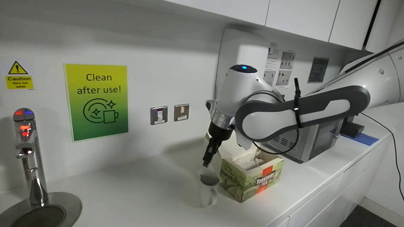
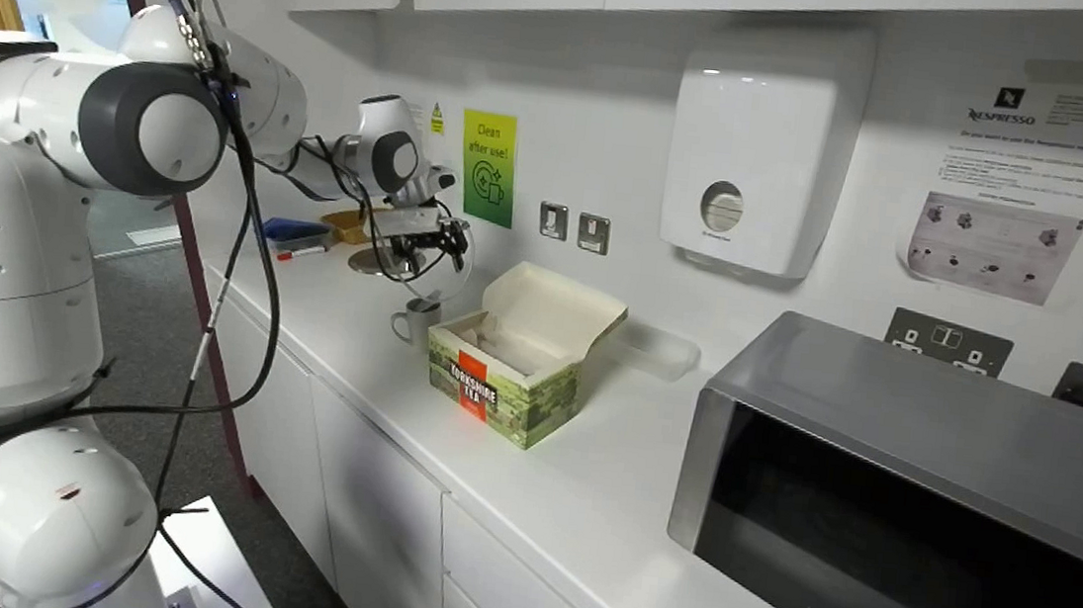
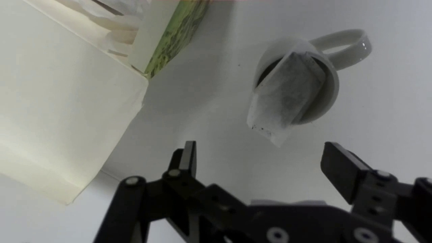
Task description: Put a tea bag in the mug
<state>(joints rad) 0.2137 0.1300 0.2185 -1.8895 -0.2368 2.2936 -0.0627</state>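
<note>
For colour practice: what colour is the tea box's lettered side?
Patterned green with a red-orange panel; the tea box shows best in an exterior view.

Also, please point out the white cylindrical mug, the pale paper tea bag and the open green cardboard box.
White cylindrical mug [image 2: 421,326]: in an exterior view, outer wall.
Pale paper tea bag [image 3: 287,96]: in the wrist view, middle of its face.
Open green cardboard box [image 2: 474,387]: in an exterior view, red label.

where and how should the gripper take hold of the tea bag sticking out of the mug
Probably take the tea bag by its free end, with the open gripper coming from above. In the wrist view that end juts past the rim of the mug on the gripper's side, while the rest covers much of the mouth. It looks thin and flat, so pinch lightly.
</note>
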